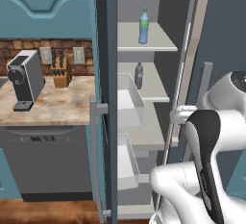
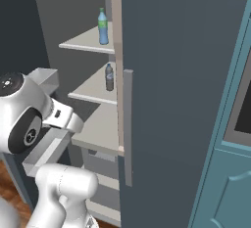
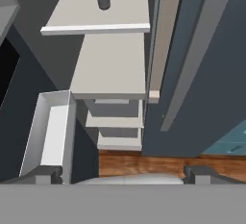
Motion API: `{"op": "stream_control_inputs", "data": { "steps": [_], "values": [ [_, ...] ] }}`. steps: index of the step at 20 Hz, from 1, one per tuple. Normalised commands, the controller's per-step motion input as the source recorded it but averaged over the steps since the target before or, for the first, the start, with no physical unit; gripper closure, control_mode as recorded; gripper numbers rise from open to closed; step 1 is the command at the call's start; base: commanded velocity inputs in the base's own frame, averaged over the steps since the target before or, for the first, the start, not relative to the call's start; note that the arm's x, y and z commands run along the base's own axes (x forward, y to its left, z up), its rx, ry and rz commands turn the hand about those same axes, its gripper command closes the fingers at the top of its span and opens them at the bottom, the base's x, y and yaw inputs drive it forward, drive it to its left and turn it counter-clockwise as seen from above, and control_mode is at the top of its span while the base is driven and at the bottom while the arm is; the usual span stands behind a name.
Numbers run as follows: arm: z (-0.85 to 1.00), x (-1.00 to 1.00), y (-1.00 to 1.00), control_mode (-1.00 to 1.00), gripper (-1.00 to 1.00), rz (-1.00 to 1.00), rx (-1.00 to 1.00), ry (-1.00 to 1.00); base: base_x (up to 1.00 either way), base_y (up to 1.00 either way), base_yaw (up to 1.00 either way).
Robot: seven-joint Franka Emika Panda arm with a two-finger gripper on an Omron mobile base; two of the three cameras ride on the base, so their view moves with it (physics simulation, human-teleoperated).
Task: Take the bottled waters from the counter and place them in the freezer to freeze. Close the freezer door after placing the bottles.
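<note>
Inside the freezer both bottles are already shelved: the blue bottle with the green top stands upright on the upper shelf, the duller grey-blue bottle upright on the shelf below. So placing looks done; the step in hand is closing the freezer door, which stands wide open to the left of the shelves. Fingers are spread fully and hold nothing; the hand view looks down past the shelf edges and a clear drawer to the wood floor. The hand sits low in front of the shelves, apart from the door. Next move, as I read it: get the hand round to the outer face of the door or onto its grey bar handle, then swing the panel shut. Risk: the arm or elbow stays in the opening and blocks the swing, so clear it first. Drawers on the left-hand door also stand out toward the room. Room: beige marbled counter to the left, no bottles left on it, carrying a coffee machine and a knife block, dishwasher below, brick backsplash behind, teal cupboards above and on the far right.
</note>
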Motion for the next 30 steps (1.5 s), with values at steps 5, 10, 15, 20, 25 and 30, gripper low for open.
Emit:
{"op": "stream_control_inputs", "data": {
  "steps": [5, 10, 15, 20, 25, 30],
  "values": [
    [0.00, -0.11, 0.00, 1.00, -1.00, 0.00, 0.00, 0.00, -0.56, 0.00, -0.06],
    [0.00, 0.00, 0.00, 1.00, -1.00, 0.00, 0.00, 0.00, -0.64, 0.05, -0.20],
    [0.00, 0.00, 0.00, 1.00, -1.00, 0.00, 0.00, 0.00, -0.43, 0.28, -0.24],
    [0.00, 0.00, 0.00, 1.00, -1.00, 0.00, 0.00, 0.00, -0.37, 0.54, -0.22],
    [0.00, 0.00, 0.00, 1.00, -1.00, 0.00, 0.00, 0.00, -0.27, 0.60, -0.11],
    [0.00, 0.00, 0.00, 1.00, -1.00, 0.00, 0.00, 0.00, 0.00, 0.61, -0.01]
  ]
}}
